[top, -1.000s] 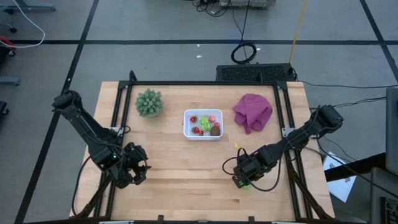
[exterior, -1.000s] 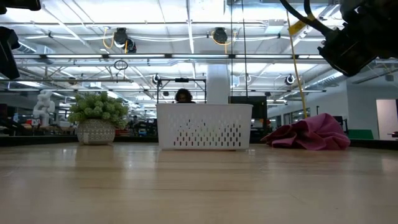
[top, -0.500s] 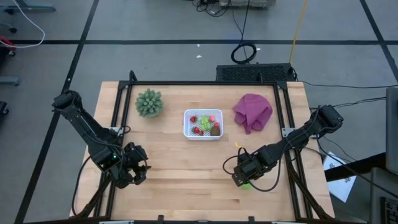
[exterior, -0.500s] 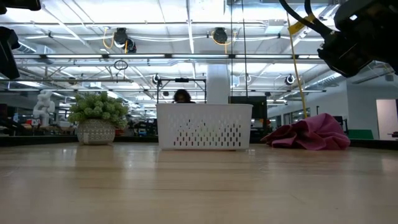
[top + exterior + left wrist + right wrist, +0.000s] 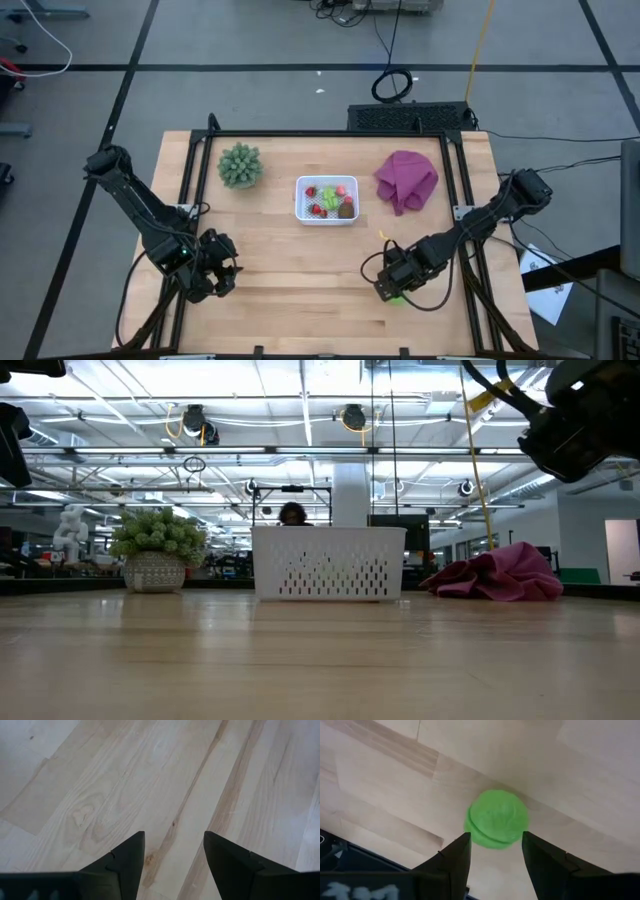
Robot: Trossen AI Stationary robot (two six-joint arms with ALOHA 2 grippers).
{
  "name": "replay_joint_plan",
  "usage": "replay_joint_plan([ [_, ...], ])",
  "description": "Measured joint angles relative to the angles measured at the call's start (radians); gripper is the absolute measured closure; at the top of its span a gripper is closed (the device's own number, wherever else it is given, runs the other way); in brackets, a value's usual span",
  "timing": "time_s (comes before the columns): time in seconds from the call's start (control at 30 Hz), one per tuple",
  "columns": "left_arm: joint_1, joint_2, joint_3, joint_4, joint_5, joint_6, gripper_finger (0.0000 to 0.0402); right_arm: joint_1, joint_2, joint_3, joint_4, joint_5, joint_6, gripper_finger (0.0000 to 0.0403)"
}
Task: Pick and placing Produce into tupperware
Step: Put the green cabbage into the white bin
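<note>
The white perforated tupperware (image 5: 327, 200) (image 5: 328, 563) stands mid-table and holds a brown oval, red and pink bits and a green piece (image 5: 329, 196). A second bright green round piece (image 5: 497, 825) (image 5: 398, 296) lies on the wood near the table's near edge, right of centre. My right gripper (image 5: 495, 834) (image 5: 391, 285) hovers right over it, open, one finger on either side of the piece; I see no touch. My left gripper (image 5: 173, 834) (image 5: 215, 276) waits open over bare wood at the near left.
A spiky grey-green plant in a pot (image 5: 240, 165) (image 5: 156, 548) stands left of the tupperware. A crumpled purple cloth (image 5: 405, 180) (image 5: 497, 575) lies to its right. A black frame (image 5: 330, 133) runs along the table's far and side edges. Bare wood lies between the grippers.
My right gripper has edged slightly toward the table's right edge while staying over the green piece. The rest has kept still.
</note>
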Motion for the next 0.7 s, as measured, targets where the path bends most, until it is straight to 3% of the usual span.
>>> replay_joint_plan([
  [0.5,0.0,0.0,0.0,0.001,0.0,-0.004,0.0195,0.032,0.007,-0.001,0.021,0.049,0.04,0.0234],
  [0.7,0.0,0.0,0.0,0.002,0.001,-0.004,0.0195,0.044,0.009,-0.068,0.125,0.046,0.072,0.0234],
])
